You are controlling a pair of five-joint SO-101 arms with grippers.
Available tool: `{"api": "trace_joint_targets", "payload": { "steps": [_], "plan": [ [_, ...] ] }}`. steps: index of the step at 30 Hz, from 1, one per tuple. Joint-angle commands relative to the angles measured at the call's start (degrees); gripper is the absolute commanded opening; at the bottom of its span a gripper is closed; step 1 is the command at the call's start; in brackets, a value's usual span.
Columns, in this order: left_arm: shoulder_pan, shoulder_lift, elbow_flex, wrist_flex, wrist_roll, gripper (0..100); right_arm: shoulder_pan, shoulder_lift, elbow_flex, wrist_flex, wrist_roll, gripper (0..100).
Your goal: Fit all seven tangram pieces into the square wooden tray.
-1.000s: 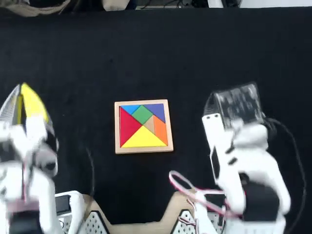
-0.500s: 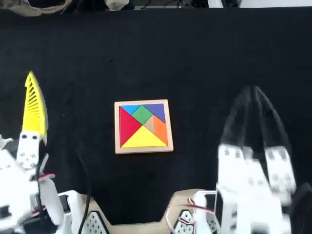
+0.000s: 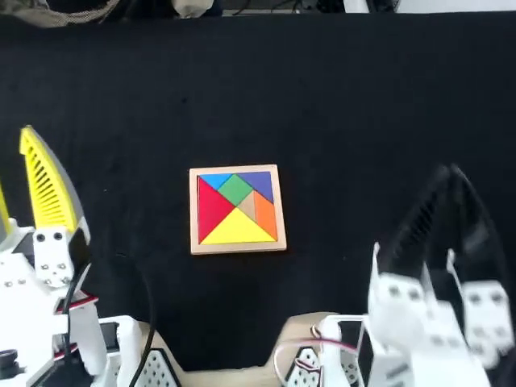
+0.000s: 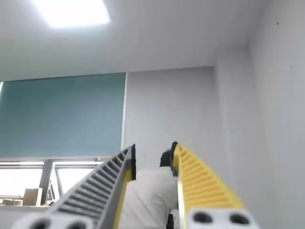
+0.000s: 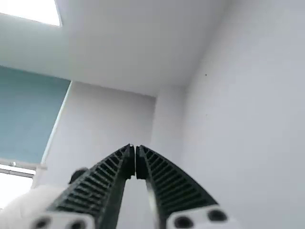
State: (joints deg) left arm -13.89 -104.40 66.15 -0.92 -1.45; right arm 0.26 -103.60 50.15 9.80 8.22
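Observation:
The square wooden tray [image 3: 193, 211] lies flat in the middle of the black table. Inside it sit a red triangle [image 3: 211, 208], a yellow triangle [image 3: 238, 230], a green square [image 3: 236, 189], blue, purple, orange and tan pieces, edge to edge. My left gripper [image 4: 153, 153] is raised at the table's left side, a yellow finger [image 3: 44, 181] pointing away from the base; it is open and holds nothing. My right gripper [image 3: 450, 171] [image 5: 134, 150], black, stands at the right side, shut with its tips touching and nothing between them. Both are well away from the tray.
The arm bases [image 3: 306, 359] and their cables sit along the near edge. Black cloth [image 3: 322, 97] covers the table around the tray. Both wrist views look up at a white wall [image 5: 238, 95], a ceiling light [image 4: 71, 12] and a window.
Both arms have risen higher above the table. The right arm swung from a turned pose to point away from its base, then shifted right. The tray stayed put.

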Motion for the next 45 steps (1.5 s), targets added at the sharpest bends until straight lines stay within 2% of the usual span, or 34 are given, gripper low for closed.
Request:
{"api": "trace_joint_targets", "payload": {
  "steps": [1,5,8,12,19,22,25,31,35,38,42,45],
  "plan": [
    [-1.71,-0.53,-9.36,-1.14,0.26,14,-0.44,-4.09,-5.32,-0.79,-4.57,1.2],
    [-1.71,-0.53,-13.23,-1.05,0.26,14,-0.44,-4.0,-7.96,-1.05,-6.68,1.2],
    [-1.71,-0.44,-9.98,1.49,0.26,14,-0.44,-4.0,-7.52,-0.7,-6.77,1.2],
    [-1.71,-0.35,4.7,8.97,0.26,14,-0.35,-4.09,1.89,-0.7,-6.33,1.2],
    [-1.45,0.09,31.69,6.77,0.26,14,-0.18,-4.09,26.42,-0.97,-6.24,1.2],
    [0.75,0.35,31.25,19.96,2.55,14,-0.18,-4.09,36.53,-1.05,-6.24,1.2],
    [4.35,0.09,31.16,29.01,7.74,14,-0.18,-4.09,45.14,-1.05,-6.24,1.2],
    [5.49,0.09,31.16,35.08,9.85,15,5.19,-3.91,46.37,6.95,-6.77,1.2],
    [5.58,0.18,31.16,41.67,9.76,15,7.03,-3.91,46.37,18.46,-6.77,1.2],
    [5.49,0.18,31.16,46.59,4.13,15,6.95,-3.91,46.37,27.69,-6.77,1.2],
    [5.41,0.18,31.16,53.54,-7.38,15,7.3,-3.91,46.37,31.21,-6.77,1.2],
    [5.41,0.18,31.16,60.92,-10.2,15,7.12,-3.91,46.37,39.38,-6.77,1.2]
  ]
}}
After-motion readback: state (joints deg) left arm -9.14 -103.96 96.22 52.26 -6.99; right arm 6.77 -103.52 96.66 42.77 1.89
